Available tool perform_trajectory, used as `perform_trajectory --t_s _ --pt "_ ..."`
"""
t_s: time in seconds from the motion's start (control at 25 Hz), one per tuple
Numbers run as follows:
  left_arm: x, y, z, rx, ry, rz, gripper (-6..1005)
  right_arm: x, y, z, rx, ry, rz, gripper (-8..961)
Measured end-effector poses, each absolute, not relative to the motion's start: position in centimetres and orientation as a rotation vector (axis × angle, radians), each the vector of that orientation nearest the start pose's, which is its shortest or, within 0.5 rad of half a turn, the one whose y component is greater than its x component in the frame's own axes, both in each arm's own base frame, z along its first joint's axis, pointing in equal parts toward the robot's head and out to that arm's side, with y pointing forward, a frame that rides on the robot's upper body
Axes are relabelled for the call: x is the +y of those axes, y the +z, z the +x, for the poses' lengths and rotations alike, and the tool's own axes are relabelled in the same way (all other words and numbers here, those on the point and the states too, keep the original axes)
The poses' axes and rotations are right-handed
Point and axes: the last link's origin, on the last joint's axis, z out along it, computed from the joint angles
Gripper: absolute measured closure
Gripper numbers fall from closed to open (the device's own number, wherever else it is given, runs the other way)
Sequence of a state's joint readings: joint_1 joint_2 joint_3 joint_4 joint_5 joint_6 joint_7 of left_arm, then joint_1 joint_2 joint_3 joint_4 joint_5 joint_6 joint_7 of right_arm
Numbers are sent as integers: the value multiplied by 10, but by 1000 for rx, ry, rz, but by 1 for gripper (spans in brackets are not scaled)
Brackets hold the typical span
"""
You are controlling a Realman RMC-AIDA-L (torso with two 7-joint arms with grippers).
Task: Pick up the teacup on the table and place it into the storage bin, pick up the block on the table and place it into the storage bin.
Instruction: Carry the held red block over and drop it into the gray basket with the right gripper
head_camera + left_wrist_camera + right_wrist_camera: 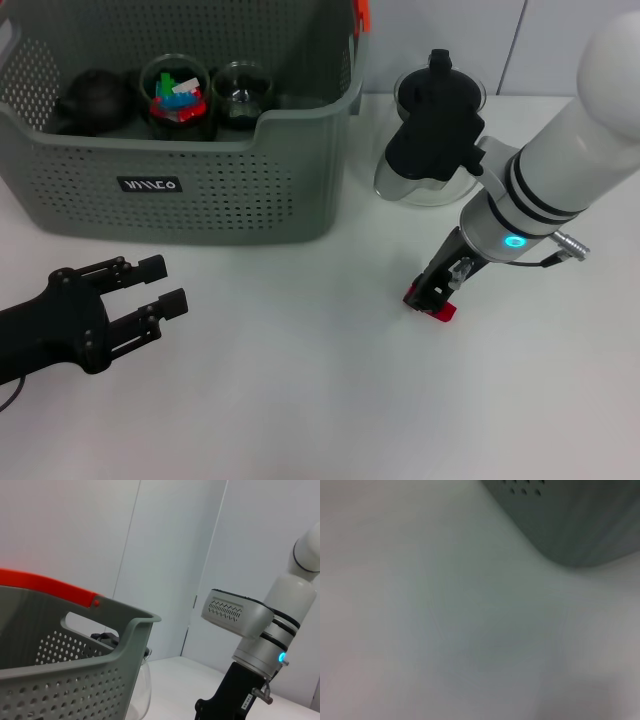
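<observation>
A: Where's the right gripper (432, 296)?
B: Down at the table (300, 400), well right of the storage bin (200, 190). Fingers sit around a small red block (443, 312) that's touching the tabletop. Closed on it or just straddling it, can't tell.

A: Room around it?
B: Bare white table to the front and left of the block. Behind it, a clear glass pitcher (420, 170) with a black lid stands near the bin's right wall, partly hidden by the right arm's wrist. That's the closest obstruction.

A: Bin?
B: Far left of the table, black label (150, 185) on the front wall, orange tab (362, 14) at the back right rim corner. Inside: a dark teapot (95, 100), a glass holding coloured blocks (178, 95), and a second glass teacup (240, 88). The right part of the bin floor is bare.

A: Left gripper (165, 285)?
B: Raised above the table at the front left, fingers spread wide, holding nothing, apart from the bin's front wall. Its wrist view shows the bin's rim (135, 622) and the right arm (260, 640) beyond.
</observation>
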State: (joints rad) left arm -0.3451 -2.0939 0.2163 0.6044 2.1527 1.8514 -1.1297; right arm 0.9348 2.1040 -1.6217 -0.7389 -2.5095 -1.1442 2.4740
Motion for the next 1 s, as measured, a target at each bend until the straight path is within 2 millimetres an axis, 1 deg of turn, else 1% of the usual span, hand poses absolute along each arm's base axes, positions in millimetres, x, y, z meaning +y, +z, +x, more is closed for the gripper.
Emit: perform_trajectory --t_s 0.16,0.28,0.36,0.4,0.52,0.6,0.68,0.72,0.8,0.84,0.92,1.0 --pt "243 28 -321 -653 -959 -2484 444 391 -95 163 664 -630 -2708 761" --pt "243 28 -322 -656 -959 -2483 444 392 -83 155 717 -577 -2724 761" --pt "242 29 -322 -657 -959 -2481 443 392 -68 146 753 -504 -2738 762" --pt "242 29 -322 -657 -959 -2481 443 393 -56 139 762 -450 -2740 762" --pt "243 29 -322 -657 -959 -2481 443 387 -17 121 783 -276 -2793 762" --pt "243 29 -321 -655 -960 -2482 443 380 12 109 796 -105 -2864 762" --pt "244 29 -321 -651 -965 -2484 442 373 42 98 795 104 -2936 762" --pt "244 29 -320 -650 -967 -2485 442 370 58 93 779 227 -2953 762" --pt "244 29 -320 -648 -968 -2486 442 365 83 86 734 449 -2968 762" --pt "244 29 -320 -648 -968 -2486 442 363 93 82 703 569 -2964 761" --pt "244 30 -320 -648 -969 -2483 442 363 106 75 627 775 -2928 761" --pt "244 31 -321 -649 -969 -2476 442 367 106 69 572 900 -2877 761"
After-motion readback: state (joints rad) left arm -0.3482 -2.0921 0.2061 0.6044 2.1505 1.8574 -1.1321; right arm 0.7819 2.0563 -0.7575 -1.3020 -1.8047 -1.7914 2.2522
